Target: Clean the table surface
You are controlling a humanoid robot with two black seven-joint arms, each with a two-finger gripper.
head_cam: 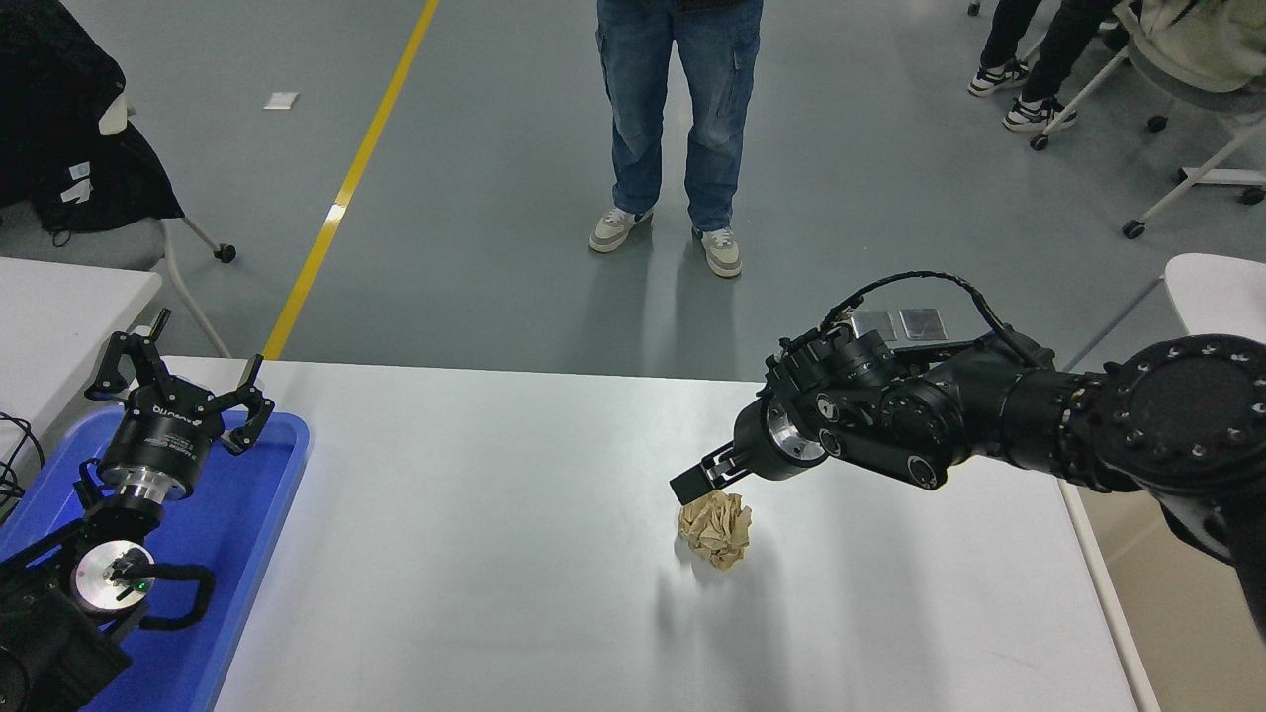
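Paper is what I am reaching at: a crumpled tan paper ball [716, 529] is lying on the table surface [475, 554], just below and a shade to the right of my right gripper [691, 486]. I am holding that gripper low over the tabletop, its tip pointing down and to the left, right at the ball's upper left edge; whether it is touching the paper I cannot tell. From this angle the fingers are showing as one dark block, so I cannot tell whether they are parted or closed. The white tabletop is spreading out wide on every side of the gripper, far more of it to the left than to the right. My right arm [989, 420] is coming in from the right edge and crossing the table's far right corner. Well away to the left, my left gripper [183, 381] is sitting parked with its fingers spread apart, holding nothing, above a blue tray [247, 534] at the table's left end. Beyond the table's far edge, straight past my right gripper, a person in blue jeans [678, 109] is standing on the grey floor.
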